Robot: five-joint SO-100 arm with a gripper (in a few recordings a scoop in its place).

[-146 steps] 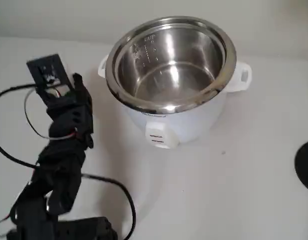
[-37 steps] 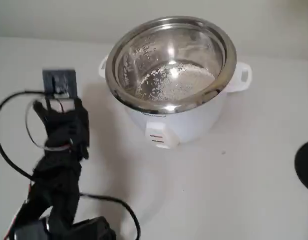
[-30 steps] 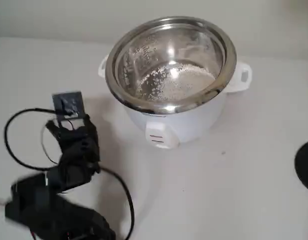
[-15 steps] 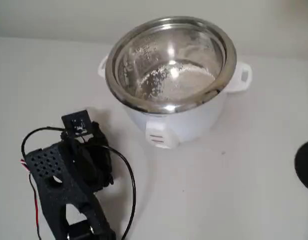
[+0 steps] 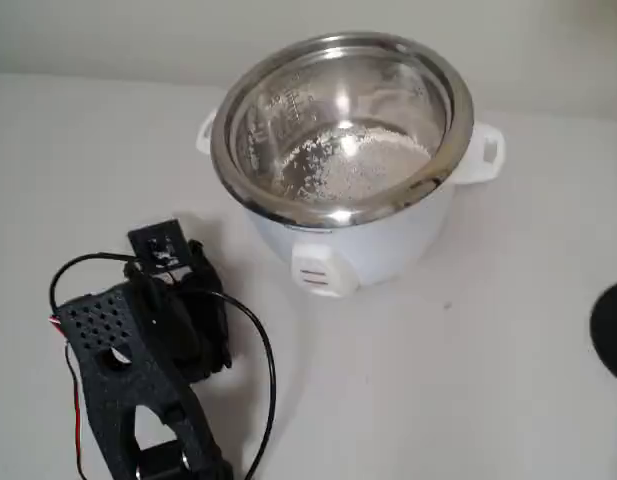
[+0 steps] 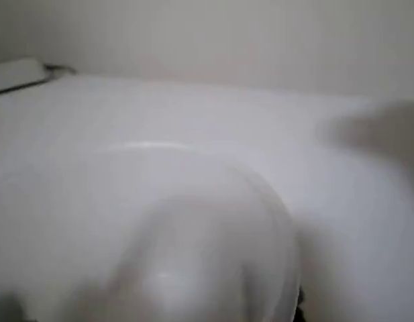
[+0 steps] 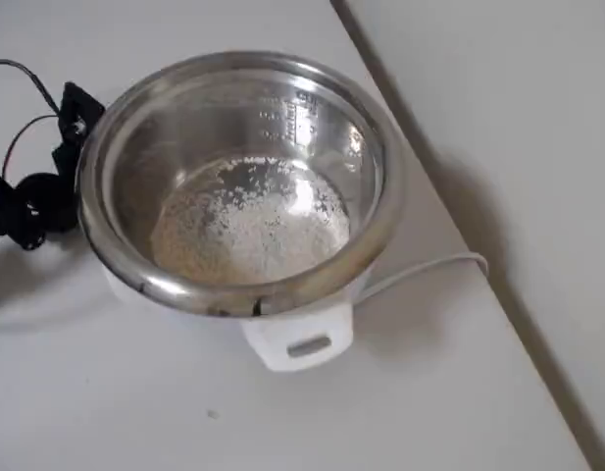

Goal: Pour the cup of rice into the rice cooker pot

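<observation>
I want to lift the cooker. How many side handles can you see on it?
2: one handle on the right of the rice cooker pot in the overhead view, one handle on its left, mostly hidden behind the rim.

I see off-white rice [image 7: 248, 231] in the shiny steel rice cooker pot [image 5: 228, 120]. Its cooker body [image 5: 378, 245] is white; my arm [image 5: 138, 370] is black on a white bench [image 5: 468, 380].

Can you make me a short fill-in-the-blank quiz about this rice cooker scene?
1. The rice now lies inside the ____.
2. In the fixed view, the arm is to the ____ of the cooker.
3. The cooker's body is coloured ____.

Missing words: rice cooker pot; left; white.
</observation>
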